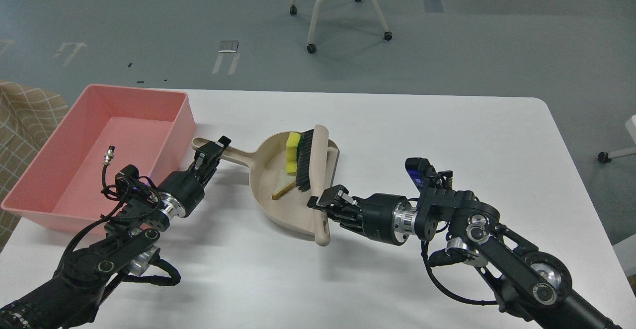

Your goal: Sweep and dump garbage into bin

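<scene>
Garbage: yellow sponge piece with green backing and whitish triangular slice inside beige plastic dustpan, frame centre | pink rectangular plastic bin left, near table edge | left gripper clamping dustpan handle | right gripper clamping beige black-bristled brush | white table bare right

Brush presses yellow sponge piece and whitish slice inside dustpan.

The large shallow rectangular pink plastic tray sat left of the beige long-handled plastic dustpan; inside the dustpan lay the yellow sponge piece and thin triangular slice.
</scene>
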Available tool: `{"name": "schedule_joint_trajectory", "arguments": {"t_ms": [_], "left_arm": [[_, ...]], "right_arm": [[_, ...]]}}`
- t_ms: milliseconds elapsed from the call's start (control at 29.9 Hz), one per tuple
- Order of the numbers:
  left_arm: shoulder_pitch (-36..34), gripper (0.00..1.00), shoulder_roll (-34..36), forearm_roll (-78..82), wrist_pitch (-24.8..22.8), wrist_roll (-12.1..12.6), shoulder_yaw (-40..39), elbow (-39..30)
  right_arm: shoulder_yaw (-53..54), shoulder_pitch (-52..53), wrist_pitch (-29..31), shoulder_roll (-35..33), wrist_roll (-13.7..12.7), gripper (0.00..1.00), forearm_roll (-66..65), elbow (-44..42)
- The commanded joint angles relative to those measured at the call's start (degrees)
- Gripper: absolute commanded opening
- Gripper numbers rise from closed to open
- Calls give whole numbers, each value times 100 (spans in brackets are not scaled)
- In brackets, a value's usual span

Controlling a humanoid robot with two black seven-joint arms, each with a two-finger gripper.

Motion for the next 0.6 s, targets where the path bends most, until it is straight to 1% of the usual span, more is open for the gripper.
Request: {"name": "schedule_joint_trajectory", "arguments": {"t_ms": [0,134,201,234,401,468,535,569], "left_arm": [[-9,0,-8,-12,0,-4,-12,2],[-88,0,-34,-56,-17,-4,-12,-7],[-97,0,-43,-65,-17,-4,-12,-7],[-106,0,-43,-74,-17,-4,-21,-7],[-158,0,-43,-100,-35,-4,-47,-25],[-158,0,-43,-100,-35,-4,-74,-25],[-167,0,-52,-100,-35,-4,-100,-33],[-167,0,-52,-109,-35,-4,-100,-33]], "right_arm": [[47,90,-1,-107,-19,0,31,339],[223,11,-1,-843,-19,0,49,1024],[337,-15,-1,-1055,-19,0,49,1166],[460,-68,-1,-1283,-10,0,57,1236],[777,-121,-1,-2022,-10,0,40,1219],[777,-121,-1,-2443,-19,0,31,1202],[751,-130,-1,-3083,-28,0,13,1158],[742,-147,-1,-3243,-28,0,13,1158]]}}
